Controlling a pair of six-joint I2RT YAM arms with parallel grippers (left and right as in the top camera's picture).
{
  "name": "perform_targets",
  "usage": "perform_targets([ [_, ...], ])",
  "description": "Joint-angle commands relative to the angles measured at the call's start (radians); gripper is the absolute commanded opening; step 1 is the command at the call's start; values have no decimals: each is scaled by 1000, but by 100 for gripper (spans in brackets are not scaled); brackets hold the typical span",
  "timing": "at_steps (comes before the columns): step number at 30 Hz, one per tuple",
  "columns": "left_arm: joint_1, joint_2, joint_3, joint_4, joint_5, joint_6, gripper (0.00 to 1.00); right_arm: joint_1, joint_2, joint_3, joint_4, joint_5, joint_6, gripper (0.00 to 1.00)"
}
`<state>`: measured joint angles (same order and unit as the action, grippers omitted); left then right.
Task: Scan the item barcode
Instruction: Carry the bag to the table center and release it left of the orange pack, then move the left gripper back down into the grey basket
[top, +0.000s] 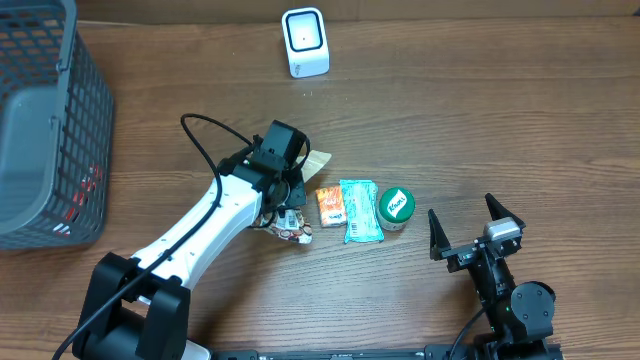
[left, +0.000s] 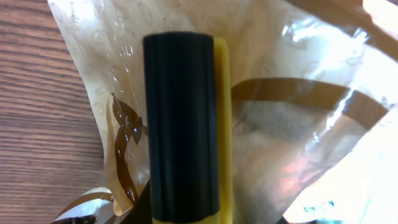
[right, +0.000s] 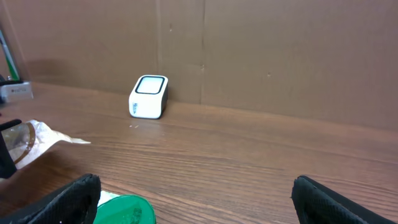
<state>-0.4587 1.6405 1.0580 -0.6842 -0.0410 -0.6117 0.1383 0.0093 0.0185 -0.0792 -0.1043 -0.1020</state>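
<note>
Left arm: white links run from the base at the table's near edge up toward the middle of the table (top: 480, 110), wrist bent down. Left end effector (top: 284, 188) sits directly over the cellophane packet (top: 296, 228). In the left wrist view, the middle shows a highlighter with a black cap (left: 180, 124) and a yellow body. The film lies right behind it and fills the frame. Cannot tell whether a fold of film is nipped between the fingers.

Right arm: folded low at the near right edge of the table. Right end effector (top: 460, 205) is spread wide with nothing in it, and points toward the far side. In its own view, the end effector (right: 196, 179) has both black fingertips at the bottom corners.

Task item: the cellophane packet (left: 298, 124) is clear, crinkled film with a brown ribbon print and a faint repeated pattern; glare on the right side. It lies mid-table under the left wrist, with a tan corner sticking out beyond the wrist. No barcode is readable in any view.

Just right of it, in a row: orange packet (top: 331, 205), teal packet (top: 360, 210), green-lidded jar (top: 396, 207).

Scanner (top: 305, 42): small white box with a dark window, upright at the far edge, well apart from the packet.

Grey basket (top: 60, 120) at far left.
</note>
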Motion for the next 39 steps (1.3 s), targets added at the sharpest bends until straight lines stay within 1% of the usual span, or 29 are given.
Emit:
perform_targets([
  [1, -2, -5, -37, 33, -38, -25, 6, -1, -6, -11, 5, 2, 0, 100],
  [2, -2, 2, -40, 37, -37, -25, 7, -1, -6, -11, 5, 2, 0, 100],
  [5, -2, 32, -40, 45, -37, -25, 17, -1, -6, -11, 5, 2, 0, 100],
  [6, -2, 42, -40, 48, -36, -25, 18, -1, -6, -11, 5, 2, 0, 100],
  [10, -2, 88, -40, 62, -28, -24, 19, -1, -6, -11, 5, 2, 0, 100],
  [12, 0, 87, -40, 62, -18, -24, 26, -1, -6, -11, 5, 2, 0, 100],
  [15, 0, 87, -40, 65, -18, -24, 42, -1, -6, -11, 5, 2, 0, 100],
  [18, 0, 86, -40, 64, -17, -16, 52, -1, -6, -11, 5, 2, 0, 100],
  [20, 0, 86, -31, 59, -12, -12, 64, -1, -6, -11, 5, 2, 0, 100],
  [21, 0, 85, -25, 56, -13, -6, 66, -1, -6, -11, 5, 2, 0, 100],
  [23, 1, 78, 8, 44, -15, 41, 72, -1, -6, -11, 5, 2, 0, 100],
  [24, 2, 68, 47, 15, -24, 52, 76, -1, -6, -11, 5, 2, 0, 100],
  [26, 8, 49, 120, -32, -48, 73, 80, -1, -6, -11, 5, 2, 0, 100],
  [29, 30, 25, 272, -134, -79, 134, 80, -1, -6, -11, 5, 2, 0, 100],
  [31, 58, 17, 416, -220, -95, 225, 79, -1, -6, -11, 5, 2, 0, 100],
  [32, 77, 14, 505, -278, -138, 284, 79, -1, -6, -11, 5, 2, 0, 100],
  [33, 97, 14, 594, -337, -206, 314, 78, -1, -6, -11, 5, 2, 0, 100],
  [36, 172, 14, 827, -476, -409, 343, 74, -1, -6, -11, 5, 2, 0, 100],
  [37, 201, 13, 887, -496, -443, 390, 74, -1, -6, -11, 5, 2, 0, 100],
  [38, 232, 13, 939, -497, -449, 466, 75, -1, -6, -11, 5, 2, 0, 100],
  [39, 282, 13, 1012, -494, -448, 554, 79, -1, -6, -11, 5, 2, 0, 100],
])
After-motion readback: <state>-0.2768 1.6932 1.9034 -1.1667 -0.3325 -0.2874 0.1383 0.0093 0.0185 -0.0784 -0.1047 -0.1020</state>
